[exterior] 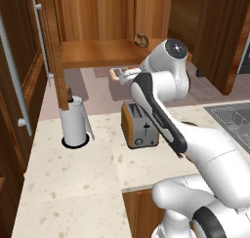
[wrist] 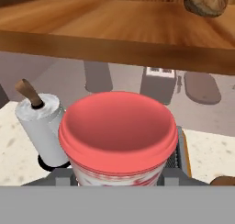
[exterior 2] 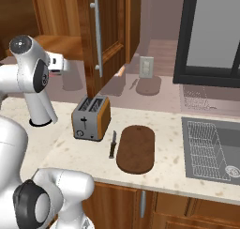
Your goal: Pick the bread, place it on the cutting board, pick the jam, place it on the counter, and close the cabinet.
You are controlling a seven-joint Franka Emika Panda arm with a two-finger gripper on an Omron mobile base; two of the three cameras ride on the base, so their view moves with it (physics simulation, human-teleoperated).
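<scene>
One jam jar (wrist: 118, 136): squat, red lid, pale body with red markings; seen from the hand view right in front of the camera, below the cabinet's shelf edge and above the worktop. In the left base view it shows as a small reddish-capped item (exterior: 117, 73) beside the arm's wrist.

One bread (wrist: 205, 0): brown knotted lump, on the cabinet shelf (wrist: 114, 21) toward its back.

One cutting board (exterior 2: 136, 148): dark-brown oval, bare, near the worktop's front edge, a knife (exterior 2: 113, 144) just beside it, then an orange toaster (exterior 2: 91, 117).

Worktop (exterior: 68, 183): beige speckled stone; paper-towel roll (exterior: 75, 122) toward its rear; sink (exterior 2: 211, 148) at the far end. Cabinet door (exterior 2: 101, 35) stands open.

Claw (wrist: 118, 175): clamped on the jam jar, grey fingers (wrist: 62, 176) against either side of its base, holding it clear of the worktop.
</scene>
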